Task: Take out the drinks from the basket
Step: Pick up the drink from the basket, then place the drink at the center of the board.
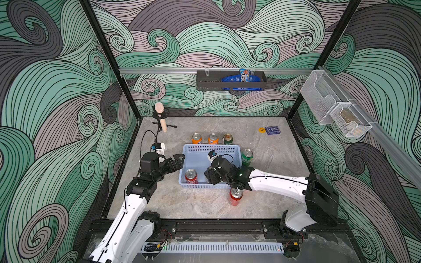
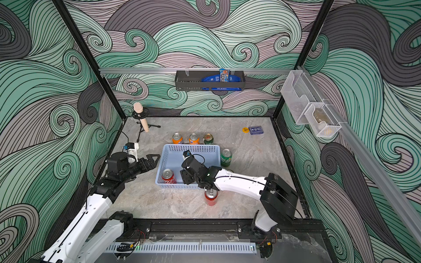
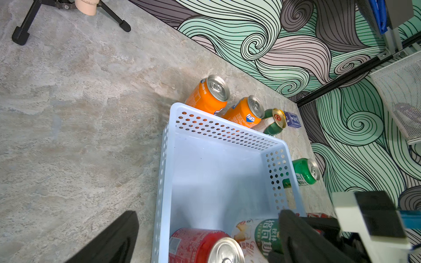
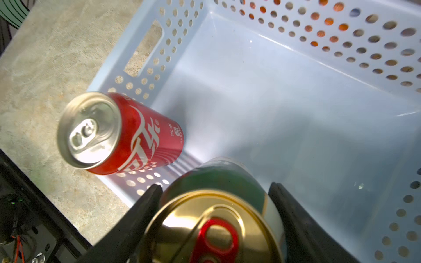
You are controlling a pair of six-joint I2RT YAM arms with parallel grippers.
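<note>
top views: high front, facing down | wrists: close, share basket

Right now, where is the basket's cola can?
In both top views the cola can stands in the basket's near left corner, beside the gold-topped can.
</note>
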